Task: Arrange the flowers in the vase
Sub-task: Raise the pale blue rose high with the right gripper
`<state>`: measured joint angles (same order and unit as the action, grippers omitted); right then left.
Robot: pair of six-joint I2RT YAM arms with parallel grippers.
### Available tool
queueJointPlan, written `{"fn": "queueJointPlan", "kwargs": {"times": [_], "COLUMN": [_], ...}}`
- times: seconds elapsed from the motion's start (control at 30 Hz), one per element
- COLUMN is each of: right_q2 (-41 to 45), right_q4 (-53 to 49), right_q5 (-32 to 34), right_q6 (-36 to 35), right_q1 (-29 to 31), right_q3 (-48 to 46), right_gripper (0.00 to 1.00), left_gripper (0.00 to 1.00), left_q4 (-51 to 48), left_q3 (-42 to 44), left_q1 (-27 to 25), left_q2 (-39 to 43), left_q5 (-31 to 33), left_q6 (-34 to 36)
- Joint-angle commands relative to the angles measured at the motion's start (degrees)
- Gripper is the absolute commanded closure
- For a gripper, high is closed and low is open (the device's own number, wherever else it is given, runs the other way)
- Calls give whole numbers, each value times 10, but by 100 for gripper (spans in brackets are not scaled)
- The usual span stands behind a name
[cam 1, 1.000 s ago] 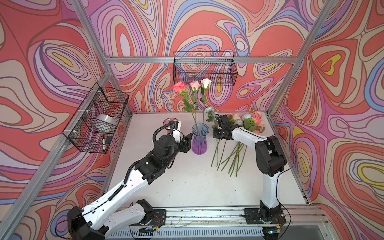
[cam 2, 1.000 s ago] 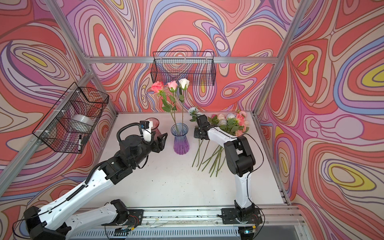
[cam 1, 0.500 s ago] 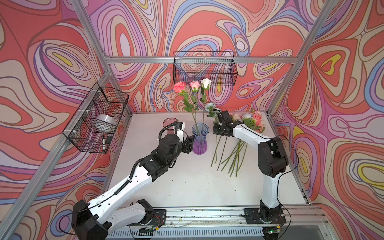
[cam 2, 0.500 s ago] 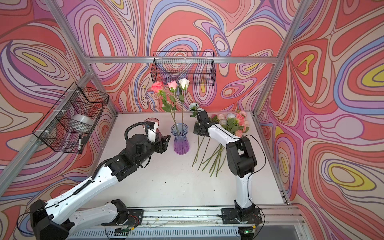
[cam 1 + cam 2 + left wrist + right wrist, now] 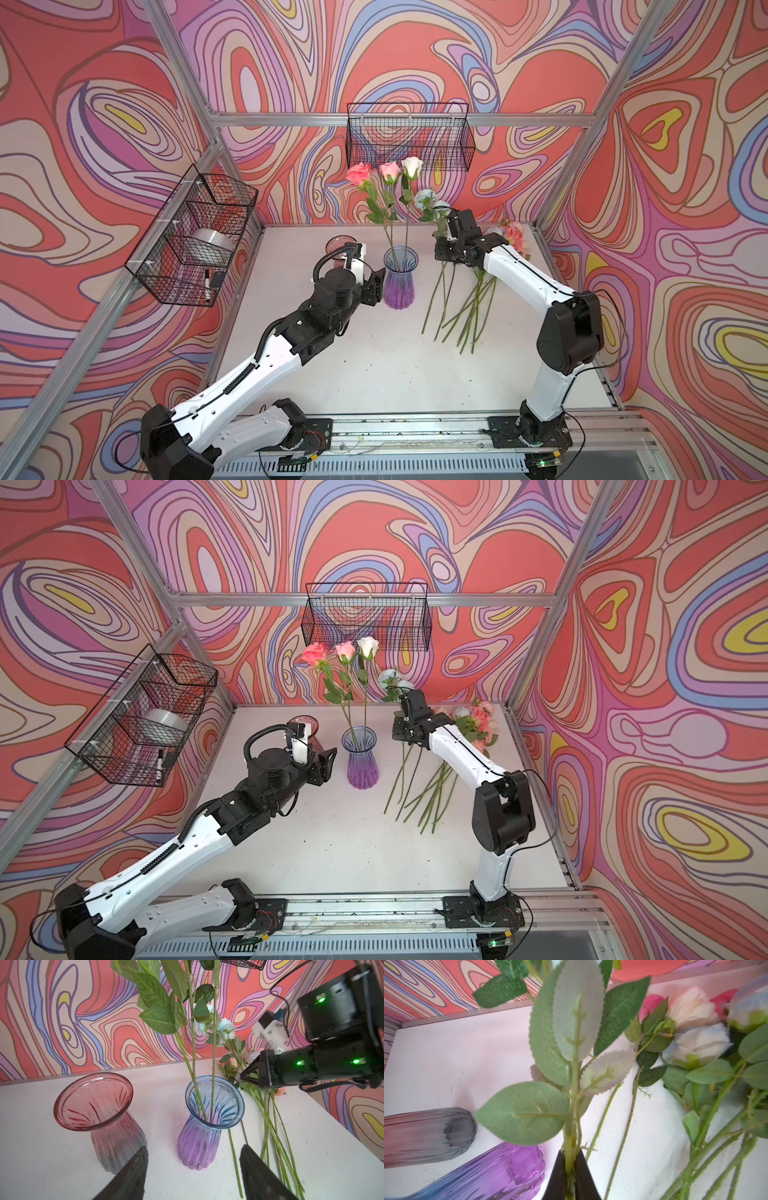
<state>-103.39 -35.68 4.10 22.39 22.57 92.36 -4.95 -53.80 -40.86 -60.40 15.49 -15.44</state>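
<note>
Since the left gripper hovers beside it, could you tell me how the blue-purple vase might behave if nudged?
The vase looks like glass, so probably slick and breakable. Three long roses stand high above its rim, so a push near the top could tip it rather than slide it.

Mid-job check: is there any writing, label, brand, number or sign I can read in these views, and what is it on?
No readable text in any view.
Marker in the side wire basket: any print is too small to read.
Blue-purple vase and pink vase: plain ribbed glass, no marks.
Right arm: green lights only, no lettering visible.
</note>
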Motion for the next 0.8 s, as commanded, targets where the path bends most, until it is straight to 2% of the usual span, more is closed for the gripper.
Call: {"fn": "queueJointPlan", "kwargs": {"times": [0.0, 0.3, 0.77], "right_q2": [51, 145, 223], "right_q4": [-34, 4, 62], "right_q5": [12, -6, -23], "right_q6": [-44, -37, -22], "right_q1": [0, 1, 5], "right_q3": [3, -50, -105], "right_gripper": [100, 100, 100], "left_gripper": [30, 30, 30], "left_q4": [-5, -10, -10], "left_q3": [-12, -15, -17], "left_q1": [3, 3, 3], "left_q2": [7, 12, 21], "left_q5": [0, -4, -9], "left_q6": [2, -1, -6]}}
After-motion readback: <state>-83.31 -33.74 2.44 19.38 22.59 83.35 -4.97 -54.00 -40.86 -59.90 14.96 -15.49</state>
